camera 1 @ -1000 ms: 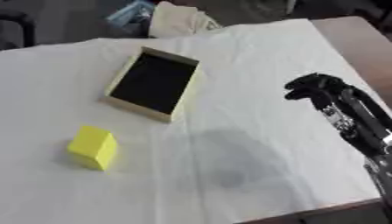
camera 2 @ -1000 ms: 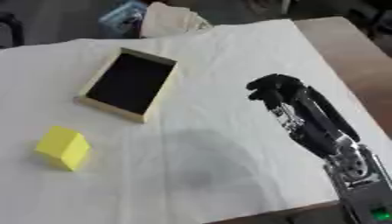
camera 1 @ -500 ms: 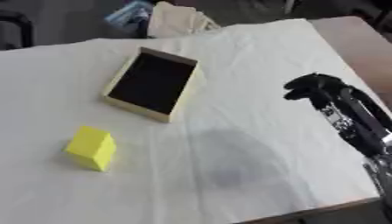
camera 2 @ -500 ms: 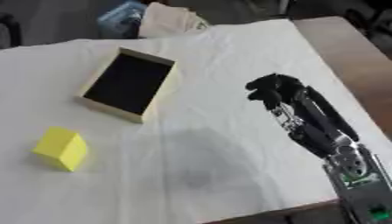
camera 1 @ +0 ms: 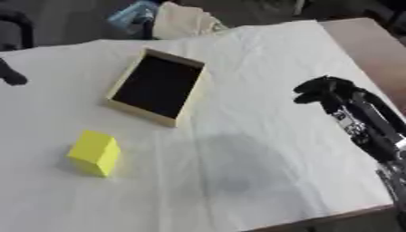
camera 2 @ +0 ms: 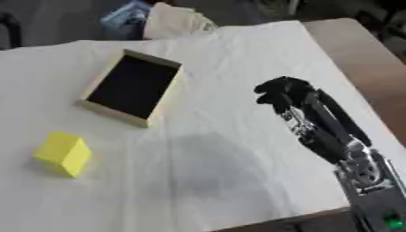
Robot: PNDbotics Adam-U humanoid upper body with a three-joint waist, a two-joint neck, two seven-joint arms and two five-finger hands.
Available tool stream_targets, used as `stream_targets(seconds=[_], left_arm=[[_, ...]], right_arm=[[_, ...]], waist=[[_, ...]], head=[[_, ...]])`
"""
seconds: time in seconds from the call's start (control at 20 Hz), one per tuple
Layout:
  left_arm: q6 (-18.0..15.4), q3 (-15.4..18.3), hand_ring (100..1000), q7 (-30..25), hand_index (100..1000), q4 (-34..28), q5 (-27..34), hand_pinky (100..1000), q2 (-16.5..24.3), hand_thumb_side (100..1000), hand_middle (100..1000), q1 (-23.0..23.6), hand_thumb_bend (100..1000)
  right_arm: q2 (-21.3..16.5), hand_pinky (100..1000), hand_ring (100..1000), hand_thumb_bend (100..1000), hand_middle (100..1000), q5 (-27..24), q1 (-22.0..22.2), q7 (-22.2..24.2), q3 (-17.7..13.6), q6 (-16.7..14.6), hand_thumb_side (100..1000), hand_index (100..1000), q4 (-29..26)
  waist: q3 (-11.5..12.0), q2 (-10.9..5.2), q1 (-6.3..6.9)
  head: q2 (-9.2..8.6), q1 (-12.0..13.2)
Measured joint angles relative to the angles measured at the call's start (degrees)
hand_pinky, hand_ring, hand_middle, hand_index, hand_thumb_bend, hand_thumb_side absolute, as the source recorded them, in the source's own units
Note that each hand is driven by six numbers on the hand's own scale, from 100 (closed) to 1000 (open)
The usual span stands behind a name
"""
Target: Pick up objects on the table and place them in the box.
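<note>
A yellow block (camera 1: 95, 152) lies on the white cloth at the near left. Farther back, left of centre, stands the shallow box (camera 1: 139, 113) with pale walls and a black inside; nothing shows in it. My right hand (camera 2: 279, 93) hovers over the right side of the cloth, well to the right of the box, with its fingers curled and nothing in them. A small dark shape (camera 1: 11, 76) pokes in at the left edge of the left eye view. It looks like part of my left hand, but too little of it shows to be sure.
The white cloth (camera 1: 238, 172) covers most of the table, and bare brown tabletop (camera 1: 366, 41) shows at the far right. A pale bundle (camera 1: 184, 21) and a blue thing (camera 1: 133, 14) lie past the far edge.
The dark shape at the left edge has come into view. My right hand has stayed almost where it was, and the block and the box have not moved.
</note>
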Motion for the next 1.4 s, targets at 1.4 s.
stream_targets(seconds=[1.4], left_arm=[[0.0, -8.0, 708, -0.9, 831, 12.8, -14.6, 798, -7.9, 395, 661, -7.8, 787]], right_arm=[[0.0, 743, 699, 100, 717, -0.2, 0.0, 0.4, 0.0, 0.0, 918, 788, 0.0]], waist=[[-0.8, -0.21, 0.02]], head=[[-0.23, -0.1]])
